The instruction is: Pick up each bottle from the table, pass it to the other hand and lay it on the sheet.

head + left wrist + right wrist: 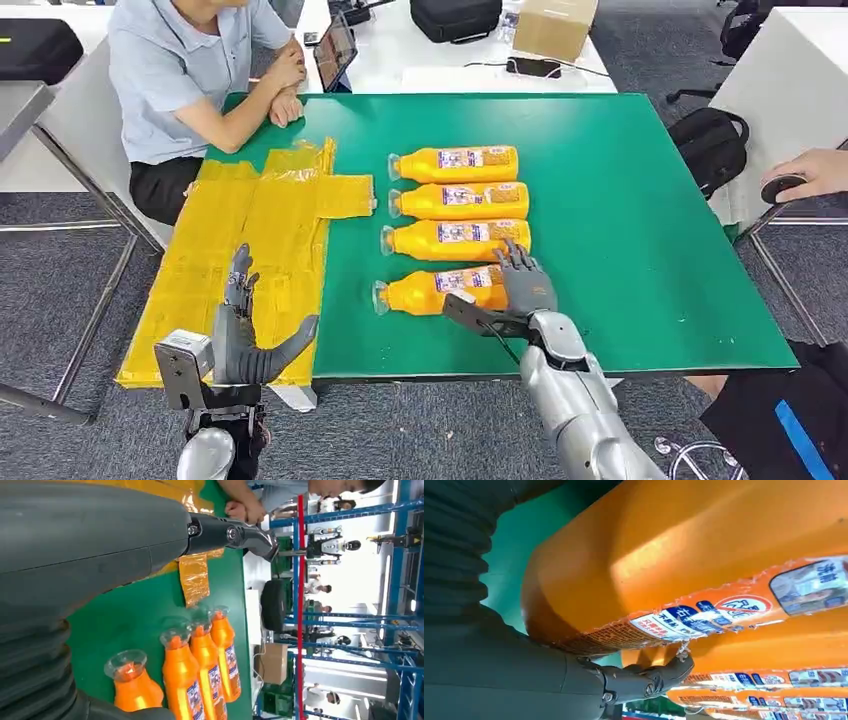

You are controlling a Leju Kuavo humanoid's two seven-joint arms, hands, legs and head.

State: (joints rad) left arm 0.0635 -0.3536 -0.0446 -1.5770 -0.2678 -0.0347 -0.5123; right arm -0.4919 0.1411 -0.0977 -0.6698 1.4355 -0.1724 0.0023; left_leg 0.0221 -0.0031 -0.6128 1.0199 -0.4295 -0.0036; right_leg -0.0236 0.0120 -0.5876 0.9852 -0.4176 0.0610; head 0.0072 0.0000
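Orange bottles lie in a row of four on the green table (640, 250) in the head view, caps toward the yellow sheet (250, 260). My right hand (520, 290) rests over the base end of the nearest bottle (440, 291), fingers over its far side, thumb on my side. I judge this as the first pick, with the grasp not yet closed. My left hand (245, 335) waits over the near part of the sheet, fingers apart and holding nothing. A person sits at the far corner.

From the left wrist view, the four bottles lie side by side beyond my thumb; shelving and people stand behind.

From the right wrist view, the nearest bottle (684, 560) is very close, one finger (654, 677) just beside it. I cannot tell if it presses. Next I must close firmly, lift, and bring the bottle toward the left hand.
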